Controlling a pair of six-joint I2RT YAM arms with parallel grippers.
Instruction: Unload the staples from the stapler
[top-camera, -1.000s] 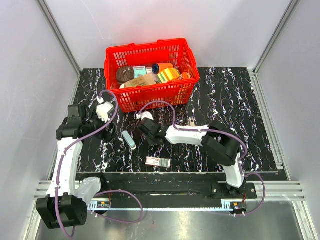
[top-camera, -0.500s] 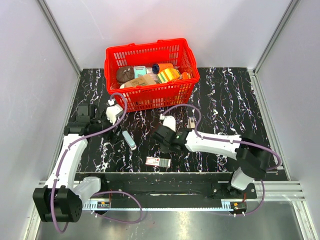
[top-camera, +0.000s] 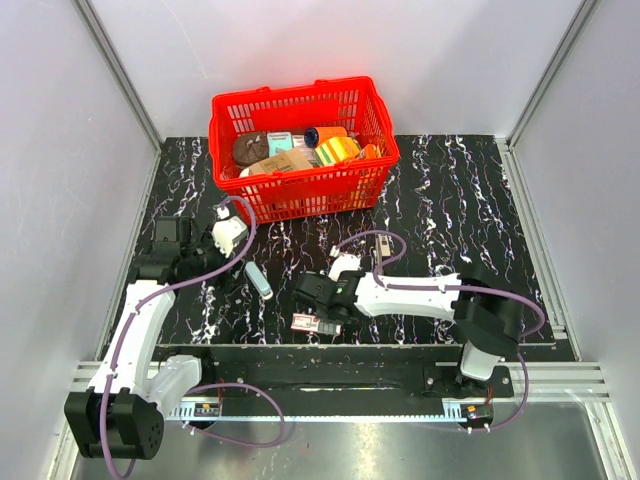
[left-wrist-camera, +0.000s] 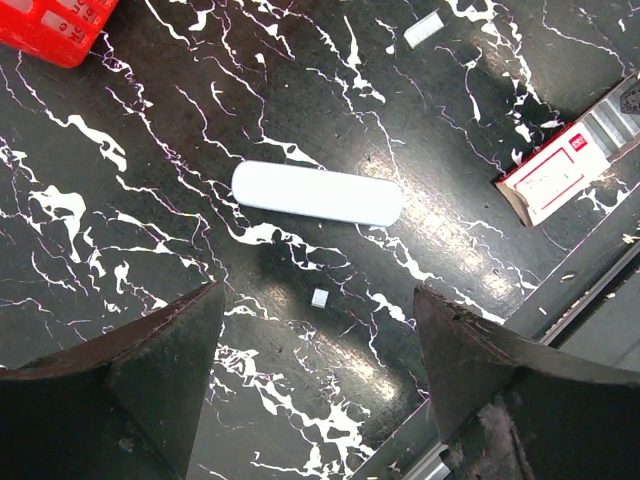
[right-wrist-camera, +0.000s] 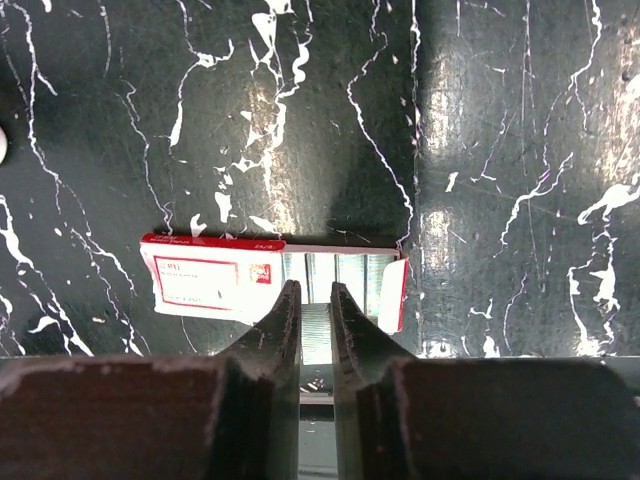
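The stapler (top-camera: 258, 279) is a slim pale grey bar lying flat on the black marbled table, and it also shows in the left wrist view (left-wrist-camera: 318, 194). My left gripper (left-wrist-camera: 318, 300) is open and empty, hovering just near of the stapler; in the top view it (top-camera: 228, 268) is left of the bar. My right gripper (right-wrist-camera: 311, 290) is shut on a silvery ribbed strip of staples (right-wrist-camera: 316, 335), held over the open end of the flat white-and-red box (right-wrist-camera: 215, 280). In the top view the right gripper (top-camera: 310, 293) is just above that box (top-camera: 316, 323).
A red basket (top-camera: 372, 170) full of items stands at the back. A tiny white chip (left-wrist-camera: 319, 297) lies near the stapler and another (left-wrist-camera: 424, 29) farther off. A small object (top-camera: 383, 242) lies right of centre. The table's front edge (top-camera: 350, 347) runs close below the box.
My right arm swung from near the basket down and slightly right to the white-and-red box. My left gripper shifted right and forward, closer to the stapler. The stapler and box stayed put.
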